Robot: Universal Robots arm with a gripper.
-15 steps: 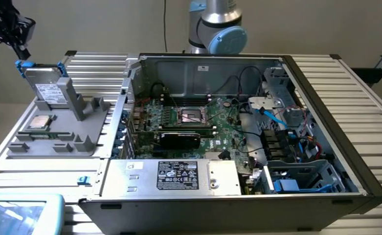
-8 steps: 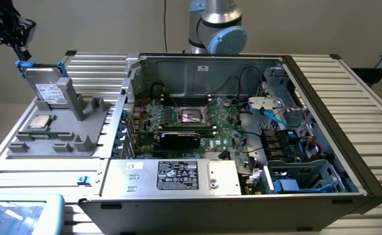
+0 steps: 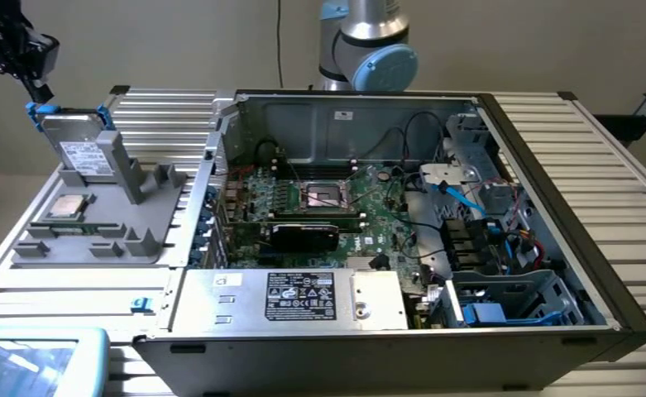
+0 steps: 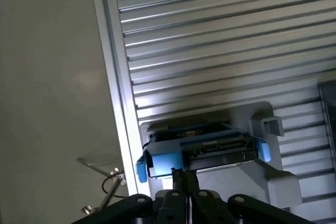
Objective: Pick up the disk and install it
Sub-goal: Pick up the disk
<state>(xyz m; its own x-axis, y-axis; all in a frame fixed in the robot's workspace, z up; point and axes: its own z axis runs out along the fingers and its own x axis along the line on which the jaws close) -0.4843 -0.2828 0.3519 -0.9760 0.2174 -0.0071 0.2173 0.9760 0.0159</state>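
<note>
Jaws pressed together, upper left of the exterior view. Their tips (image 3: 40,89) sit at the top edge of the disk (image 3: 80,153). In the wrist view the tips (image 4: 180,178) meet right at the rim of the blue carrier (image 4: 165,162). Cannot tell whether they pinch it or only touch it.

The disk stands on end with its label outward, with the upright slab of the grey holder (image 3: 135,240) at its right edge. The holder sits on the slatted worktop (image 3: 168,107), beside the open case (image 3: 345,124). By my judgement the disk's foot is seated in the holder.

Step in hand, my reading: the pickup.
- The hold must be on the carrier rim proper, not slipping off a tab.
- A hold at 1 top corner of a tall plate would let it swing.
- Best drawn straight up, not sideways, until the foot is free.

Edges:
- Holder posts stand close around the disk's foot.
- The chip (image 3: 69,207) lies just in front of the disk and lower.
- The case wall rises near, toward the exterior view's right.
- The worktop rim (image 4: 118,103) runs just beside the holder, with floor beyond.

Room:
- Open above the disk.
- Inside the case, cables (image 3: 466,198) crowd the right side.
- The cage (image 3: 521,289) at lower right looks narrow-walled.
</note>
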